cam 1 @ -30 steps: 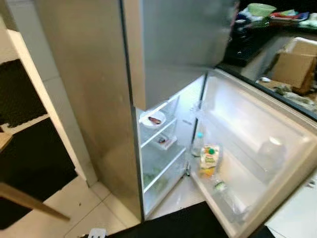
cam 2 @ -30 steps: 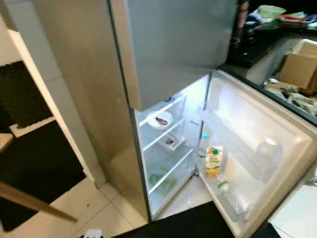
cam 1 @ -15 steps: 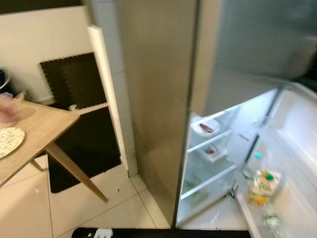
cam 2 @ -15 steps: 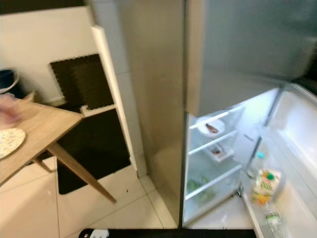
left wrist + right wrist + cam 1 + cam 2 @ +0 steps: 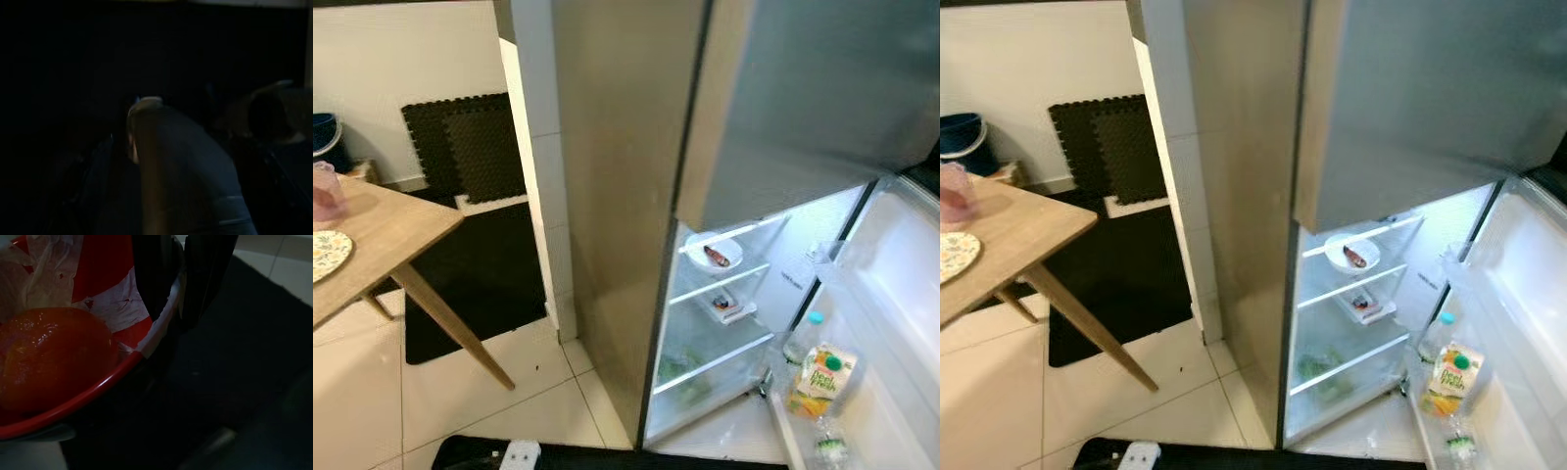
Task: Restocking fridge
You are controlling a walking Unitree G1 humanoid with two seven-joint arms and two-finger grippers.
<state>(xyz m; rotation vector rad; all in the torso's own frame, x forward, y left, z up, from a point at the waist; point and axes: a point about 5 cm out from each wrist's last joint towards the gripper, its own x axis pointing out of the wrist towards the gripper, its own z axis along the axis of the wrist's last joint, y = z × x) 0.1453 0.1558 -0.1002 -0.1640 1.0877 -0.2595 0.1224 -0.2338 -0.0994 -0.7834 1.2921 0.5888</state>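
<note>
Ahead, the open fridge (image 5: 1351,323) is glowing; my right pincer (image 5: 183,279) is clamping a red bowl's (image 5: 73,401) rim, tomato (image 5: 54,357) inside, awaiting a shelf.

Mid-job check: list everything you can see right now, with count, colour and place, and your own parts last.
fridge: one, steel, lower door open
white bowl: one, top shelf
small tray: one, middle shelf
greens: bottom drawer
juice carton: one, orange-green, door rack
bottle: one, clear, behind carton
wooden table: one, left
patterned plate: one, on table
pink cup: one, on table
blue bucket: one, by wall
black mats: against wall
red bowl: one, holds an orange-red fruit
right pincer: clamps red bowl's rim
</note>
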